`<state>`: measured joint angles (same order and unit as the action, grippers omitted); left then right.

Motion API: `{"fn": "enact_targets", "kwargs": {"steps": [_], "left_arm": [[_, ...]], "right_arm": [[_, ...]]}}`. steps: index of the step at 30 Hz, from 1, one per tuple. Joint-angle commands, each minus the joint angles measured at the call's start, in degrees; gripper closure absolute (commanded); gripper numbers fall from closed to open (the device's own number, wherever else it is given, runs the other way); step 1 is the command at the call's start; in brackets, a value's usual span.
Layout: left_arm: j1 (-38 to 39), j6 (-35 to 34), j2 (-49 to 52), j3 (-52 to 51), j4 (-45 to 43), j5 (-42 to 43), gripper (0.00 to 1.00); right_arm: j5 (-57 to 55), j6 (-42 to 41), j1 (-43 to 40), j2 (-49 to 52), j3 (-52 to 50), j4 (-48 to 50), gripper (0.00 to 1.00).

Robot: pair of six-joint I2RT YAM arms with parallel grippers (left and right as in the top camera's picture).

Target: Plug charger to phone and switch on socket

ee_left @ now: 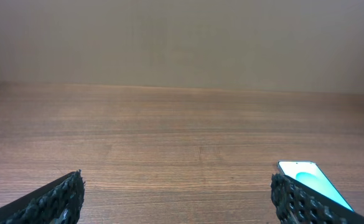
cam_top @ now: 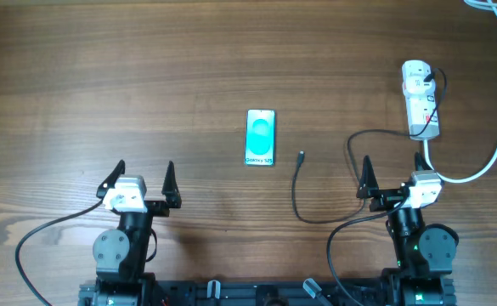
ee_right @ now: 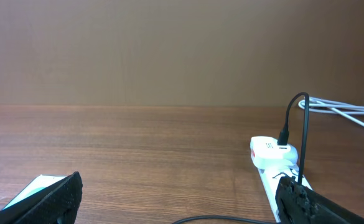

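Starting on the left: the left tool (cam_top: pixel 143 170) sat near the front of the brown wood-grain bench (cam_top: pixel 146 68), jaws wide apart with nothing between them. Right of it lay the flat rectangular phone (cam_top: pixel 260 137) with the bright turquoise screen, text end toward the robot. Just beside that, not touching, was the small dark connector tip of the thin black charger (cam_top: pixel 302 157). Its cable looped back past the right tool (cam_top: pixel 392 167), also spread open and empty, and up to the white oblong socket (cam_top: pixel 420 100) with the red-marked switch at far right.

My take: nothing was plugged into the phone yet, so job one was pinching the charger right behind its tip. A short grip would stop it flopping, with the other tool pinning the phone.

Only the overhead showed that loose tip. Left wrist caught just a corner of the phone (ee_left: pixel 309 177). Right wrist showed the charger's other end seated in the socket (ee_right: pixel 272 152) way more clearly.
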<state>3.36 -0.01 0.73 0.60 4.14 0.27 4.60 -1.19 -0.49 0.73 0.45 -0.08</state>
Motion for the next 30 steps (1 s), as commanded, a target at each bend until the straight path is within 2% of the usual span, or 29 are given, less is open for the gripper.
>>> {"fn": "enact_targets", "kwargs": {"steps": [1,22,25,27,30], "left_arm": [[-0.4,1.1,-0.6,-0.3,0.2,-0.3,0.0],[-0.4,1.1,-0.6,-0.3,-0.6,-0.3,0.0],[-0.4,0.9,-0.6,-0.3,-2.7,4.0,0.0],[-0.3,0.9,-0.6,-0.3,-8.4,5.3,0.0],[-0.4,0.9,-0.6,-0.3,-24.3,10.1,0.0]], "right_arm": [[-0.3,0.6,-0.2,-0.3,-0.1,0.2,0.0],[-0.3,0.6,-0.2,-0.3,-0.1,0.2,0.0],[-0.3,0.6,-0.2,-0.3,-0.1,0.2,0.0],[-0.3,0.6,-0.2,-0.3,-0.1,0.2,0.0],[-0.3,0.6,-0.2,-0.3,-0.1,0.2,0.0]]}}
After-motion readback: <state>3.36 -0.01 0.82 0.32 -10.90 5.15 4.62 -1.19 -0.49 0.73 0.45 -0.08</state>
